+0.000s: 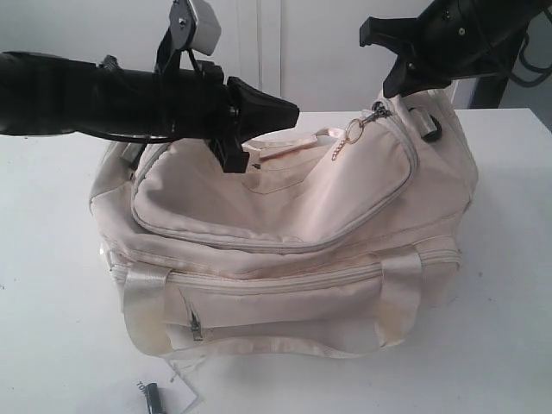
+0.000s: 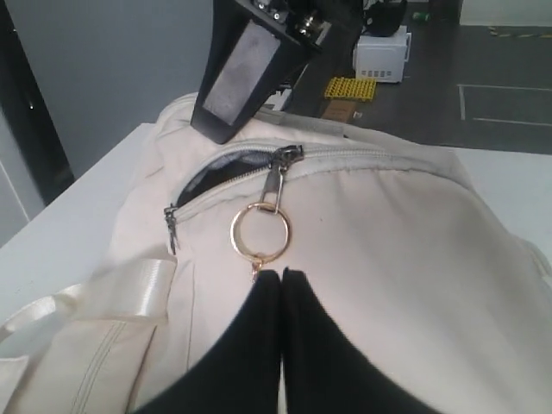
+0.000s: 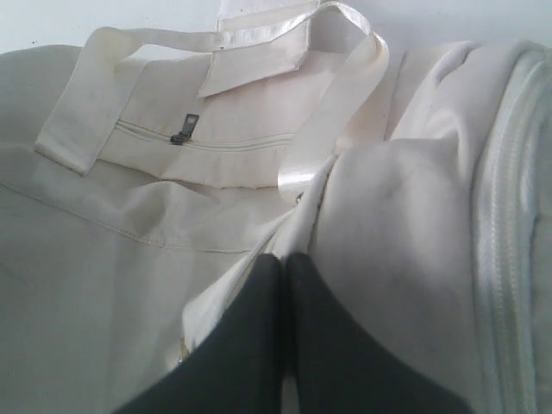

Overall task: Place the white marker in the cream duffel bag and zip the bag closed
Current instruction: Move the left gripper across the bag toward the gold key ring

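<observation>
The cream duffel bag (image 1: 285, 216) (image 2: 388, 259) (image 3: 103, 259) lies on the white table. Its curved flap zip is closed except for a short gap (image 2: 216, 179) that shows dark lining. The zip slider (image 2: 287, 157) (image 1: 377, 114) sits at the bag's far right end, and a gold ring (image 2: 260, 231) (image 1: 354, 129) with a short chain hangs from it. My left gripper (image 1: 291, 110) (image 2: 282, 272) hovers shut over the flap, just short of the ring and holding nothing. My right gripper (image 1: 392, 86) (image 2: 217, 129) (image 3: 285, 257) is shut, pinching a fold of bag fabric at that end. The white marker is out of view.
A white printed paper tag (image 1: 185, 392) and a small dark object (image 1: 153, 399) lie on the table (image 1: 52, 328) at the front edge below the bag. The shiny strap handles (image 1: 147, 302) (image 3: 328, 129) hang over the front pocket zip (image 1: 197, 328).
</observation>
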